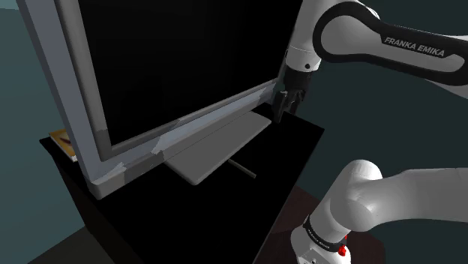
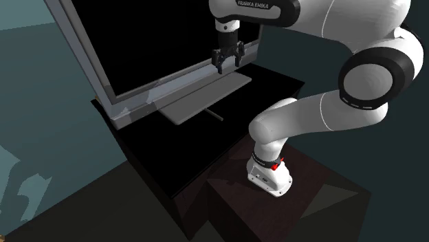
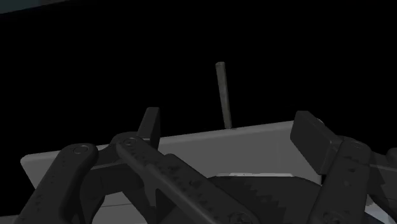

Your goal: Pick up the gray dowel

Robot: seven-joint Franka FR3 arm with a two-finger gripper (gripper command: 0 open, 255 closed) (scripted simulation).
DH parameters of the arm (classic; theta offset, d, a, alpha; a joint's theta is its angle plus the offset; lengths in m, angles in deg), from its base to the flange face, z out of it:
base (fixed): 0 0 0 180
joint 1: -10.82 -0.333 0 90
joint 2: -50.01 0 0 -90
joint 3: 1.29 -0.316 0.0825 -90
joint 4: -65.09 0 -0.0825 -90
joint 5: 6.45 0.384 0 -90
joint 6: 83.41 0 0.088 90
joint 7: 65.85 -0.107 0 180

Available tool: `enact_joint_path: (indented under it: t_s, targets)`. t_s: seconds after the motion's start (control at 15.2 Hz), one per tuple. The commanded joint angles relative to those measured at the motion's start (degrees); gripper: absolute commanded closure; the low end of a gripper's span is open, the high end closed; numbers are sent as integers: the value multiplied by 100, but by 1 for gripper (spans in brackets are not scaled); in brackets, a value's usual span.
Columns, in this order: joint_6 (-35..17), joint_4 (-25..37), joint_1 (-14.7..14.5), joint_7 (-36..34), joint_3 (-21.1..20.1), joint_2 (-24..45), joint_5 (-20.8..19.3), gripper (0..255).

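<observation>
Black cabinet top (image 1: 289, 150) carries gray dowel (image 1: 244, 167); walls (image 1: 19, 97) seemingly dark teal.

A large flat screen (image 1: 172, 60) with a black face and a pale grey frame stands on a black cabinet (image 1: 296, 146), and its flat grey base plate (image 1: 217, 146) lies on the cabinet top just in front of the lower frame edge. At the cabinet's corner on the shoulder view's left, just beside the frame, lies a thin orange-brown flat item (image 1: 61, 141), kind undetermined. A dull teal wall (image 2: 41, 89) stands behind the cabinet, with a dark floor (image 2: 82, 206) below
</observation>
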Motion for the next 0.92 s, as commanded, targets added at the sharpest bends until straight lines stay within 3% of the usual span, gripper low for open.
enact_joint_path:
  t_s: [0.0, 0.46, 0.86]
  targets:
    - [0, 0, 0, 0, 0, 0, 0, 0]
    - [-1496, -1064, -131, 375, 242, 382, 37, 0]
    - [-2901, -1682, -262, 733, 439, 1136, 102, 0]
